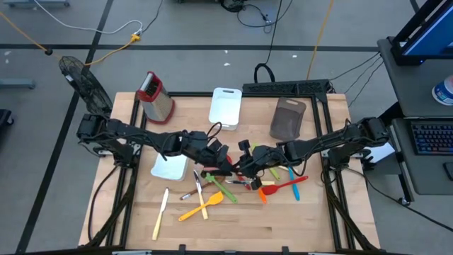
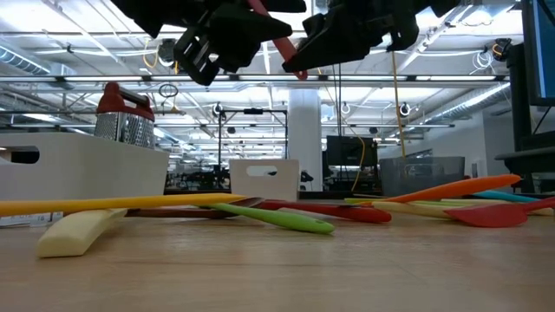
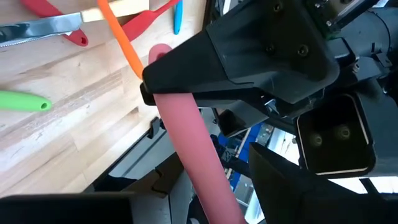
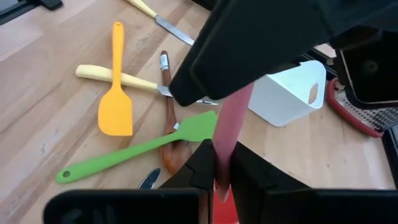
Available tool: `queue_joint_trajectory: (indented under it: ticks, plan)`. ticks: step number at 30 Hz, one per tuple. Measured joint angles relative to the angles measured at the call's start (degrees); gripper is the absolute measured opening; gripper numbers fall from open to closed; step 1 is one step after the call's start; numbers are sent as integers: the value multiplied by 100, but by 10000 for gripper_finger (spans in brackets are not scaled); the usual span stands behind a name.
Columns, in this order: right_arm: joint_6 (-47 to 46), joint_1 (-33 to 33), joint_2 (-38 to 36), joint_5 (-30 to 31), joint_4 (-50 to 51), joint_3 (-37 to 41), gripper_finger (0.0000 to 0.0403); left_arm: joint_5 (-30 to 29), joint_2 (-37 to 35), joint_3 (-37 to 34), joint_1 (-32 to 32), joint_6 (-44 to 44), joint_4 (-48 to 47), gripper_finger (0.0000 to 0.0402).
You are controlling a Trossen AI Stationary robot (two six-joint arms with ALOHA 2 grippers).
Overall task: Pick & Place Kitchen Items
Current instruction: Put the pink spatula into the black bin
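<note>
**Pink utensil held by the right gripper above the table**

Both grippers are hanging above the table's middle, clear of the utensils lying below. The right gripper (image 1: 244, 168) is pinching narrowly on one pink utensil (image 4: 231, 121), with the left gripper part open around it. The white bin (image 1: 170, 166) is sitting beside the left gripper.

Non-utensil stuff on the wooden table (image 1: 297, 219): a metal box grater (image 1: 156, 97) with a red top standing upright around 10 o'clock. A white bin (image 1: 225, 105) sits at 12, and a grey bin (image 1: 288, 118) is just right of it around 1 o'clock. Another white tray (image 1: 170, 167) is at 9 o'clock, partly covered. Behind the table there's a black power strip (image 1: 287, 88), and a keyboard (image 1: 432, 138) sits way off at 3 o'clock.
</note>
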State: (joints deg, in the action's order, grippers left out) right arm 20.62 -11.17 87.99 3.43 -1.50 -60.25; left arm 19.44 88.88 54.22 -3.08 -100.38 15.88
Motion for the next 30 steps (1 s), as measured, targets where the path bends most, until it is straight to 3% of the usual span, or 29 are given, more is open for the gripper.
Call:
queue_joint_trajectory:
  ticks: [18,30]
  plan:
    - [125,96,-31,92,-79,0,21,-8,-2,7,2,652,-146,157]
    - [274,93,-31,403,0,2,21,601,-9,11,367,825,-699,157]
